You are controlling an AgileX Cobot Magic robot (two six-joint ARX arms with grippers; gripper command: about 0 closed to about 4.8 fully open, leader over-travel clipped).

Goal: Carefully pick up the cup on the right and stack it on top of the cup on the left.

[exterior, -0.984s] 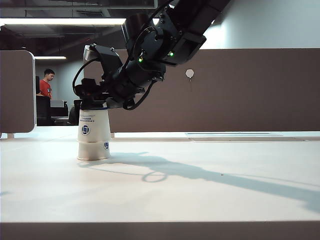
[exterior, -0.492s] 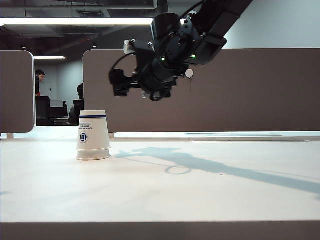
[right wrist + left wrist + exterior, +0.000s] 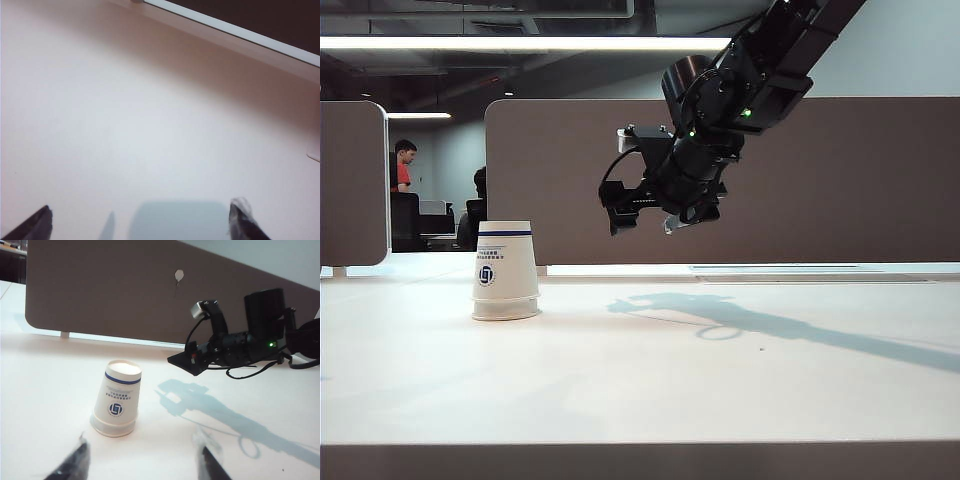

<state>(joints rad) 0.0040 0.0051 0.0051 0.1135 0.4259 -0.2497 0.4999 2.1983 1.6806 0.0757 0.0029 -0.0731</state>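
Fingers of the right gripper (image 3: 640,215) spread wide, empty, hanging above the surface (image 3: 720,380) right of the stacked cups (image 3: 506,271). Left gripper (image 3: 142,462) open near them. Stacking looks done; retreat next.

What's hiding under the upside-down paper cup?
Only a second rim peeks out at the bottom of the paper cup, so another cup sits under it. The rest is covered. Both tools, right and left, are open and empty.

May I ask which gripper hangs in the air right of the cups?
The right gripper, open and empty; the left gripper shows only in its wrist view.
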